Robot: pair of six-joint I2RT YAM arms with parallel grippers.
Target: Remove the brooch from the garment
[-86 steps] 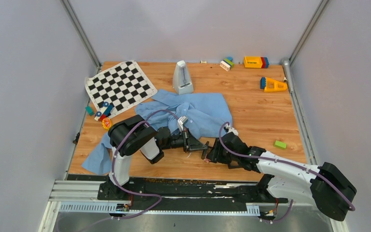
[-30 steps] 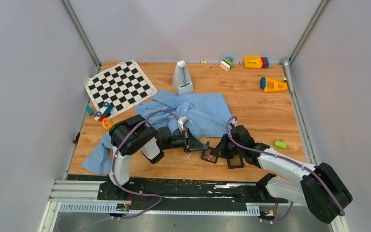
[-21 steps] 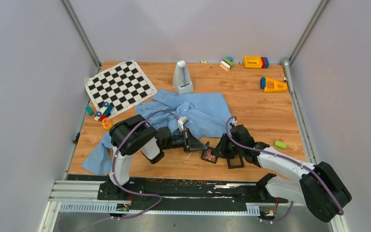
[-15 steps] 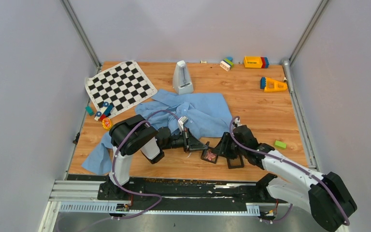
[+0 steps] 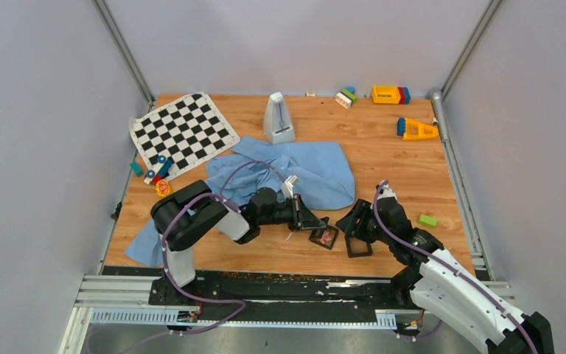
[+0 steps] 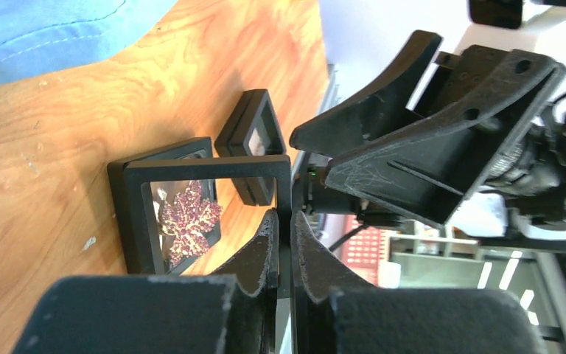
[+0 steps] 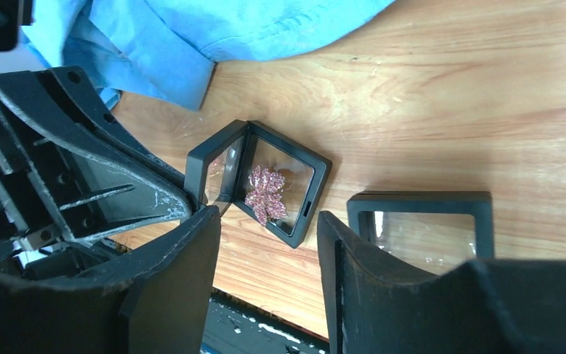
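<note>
A pink leaf-shaped brooch (image 5: 328, 237) lies inside an open black display case (image 5: 317, 240) on the wood, just off the near edge of the blue shirt (image 5: 302, 169). My left gripper (image 5: 311, 221) is shut on the case's thin lid frame (image 6: 214, 166), holding it upright; the brooch (image 6: 188, 221) shows behind that frame. My right gripper (image 5: 354, 221) is open and empty, hovering just right of the case. In the right wrist view the brooch (image 7: 267, 193) lies between my open fingers (image 7: 267, 215), well beyond them.
A second black frame case (image 5: 359, 245) lies flat right of the first. A green block (image 5: 427, 220) sits further right. A checkerboard mat (image 5: 184, 133), a metronome (image 5: 278, 118) and toy blocks (image 5: 390, 94) sit at the back.
My right gripper has drawn back to the right, away from the case. My left arm has moved only slightly right, still holding the lid. The brooch now lies in the case.
</note>
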